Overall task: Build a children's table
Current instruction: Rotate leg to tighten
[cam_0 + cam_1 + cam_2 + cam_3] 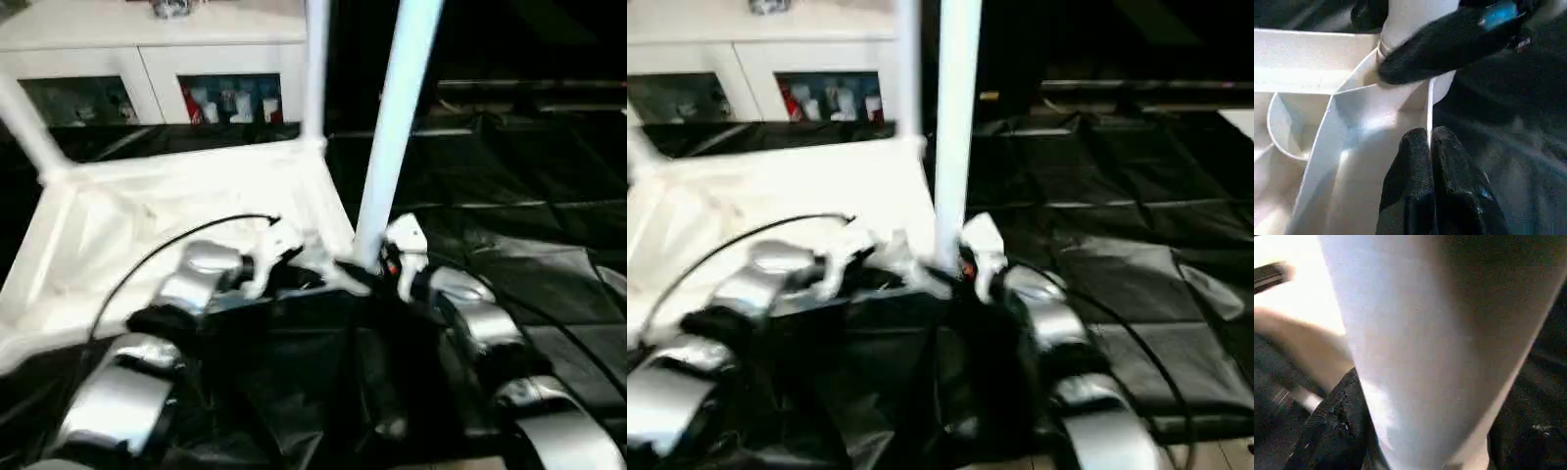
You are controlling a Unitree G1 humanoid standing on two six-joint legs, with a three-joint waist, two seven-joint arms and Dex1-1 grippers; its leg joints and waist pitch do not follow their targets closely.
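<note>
Leg and corner socket are what the coming move turns on, so I place everything from the near right corner of the children's table. The table lies upside down on the black sheet, rimmed underside up. Two other legs rise from its corners: one at the far right corner, one at the far left.

My right gripper is closed around the foot of the leg just above that near right corner, with a black finger pressed to each side of the white shaft. The leg's long axis runs up and away from the corner, leaning a little to my right rather than standing plumb as the far right one does. In my left wrist view its base sits at the mouth of the round socket, a thin ring showing where shaft meets rim; I cannot tell whether it is fully home.

My left gripper has its two fingers pinched on the thin side wall of the table just beside the same corner, steadying it. So both arms meet at this corner, the right on the leg, the left on the rim.

My judgement: the next move should bring the leg upright over the socket and drive it down along its own axis while my left arm keeps the table from sliding.
</note>
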